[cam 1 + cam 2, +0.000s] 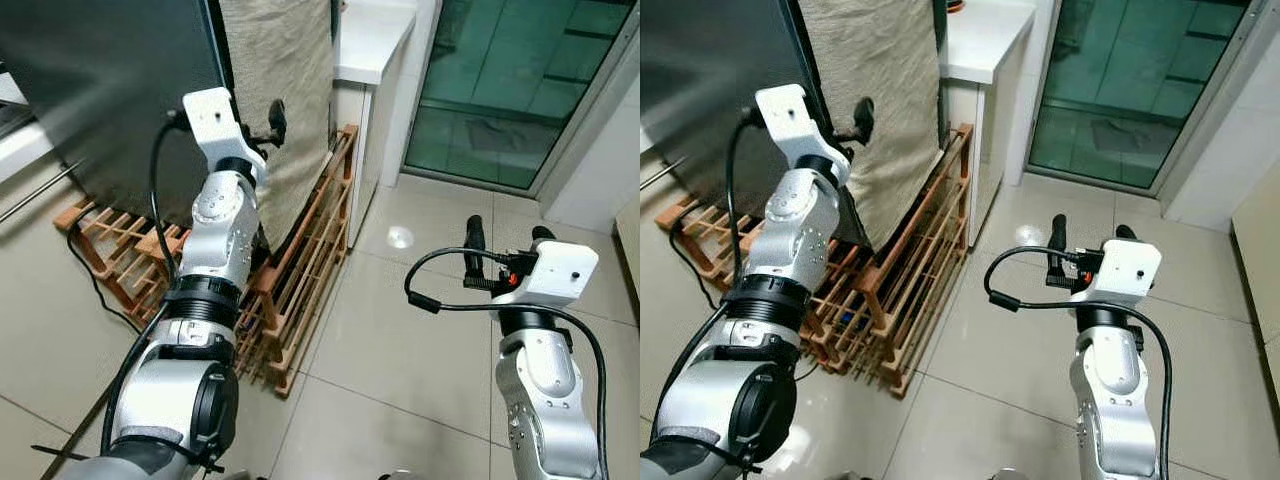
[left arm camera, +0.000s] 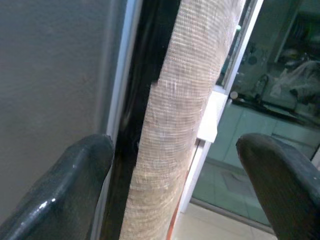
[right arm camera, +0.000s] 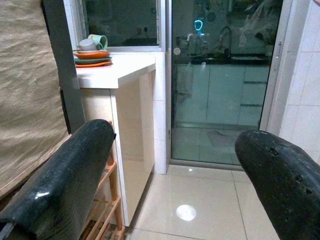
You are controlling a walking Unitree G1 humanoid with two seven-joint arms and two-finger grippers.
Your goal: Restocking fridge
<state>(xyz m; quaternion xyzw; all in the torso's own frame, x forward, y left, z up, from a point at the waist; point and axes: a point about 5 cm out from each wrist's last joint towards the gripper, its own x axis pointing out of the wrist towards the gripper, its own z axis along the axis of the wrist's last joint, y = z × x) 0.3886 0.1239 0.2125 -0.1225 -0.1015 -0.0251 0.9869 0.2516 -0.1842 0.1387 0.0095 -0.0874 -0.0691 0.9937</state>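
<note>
Notably, left gripper fingers stood wide, the fridge edge (cloth-draped) between them; right gripper fingers likewise wide, holding nothing.

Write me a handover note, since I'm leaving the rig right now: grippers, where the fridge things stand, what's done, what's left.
Left gripper: open, raised at the fridge, its fingers either side of the beige cloth hanging along the door edge.
Right gripper: open, empty, held over the tiled floor.
The fridge stands on a wooden rack, door apparently shut.
Done: approach to the fridge.
Left: grip the door edge, open it, fetch items, restock.
</note>
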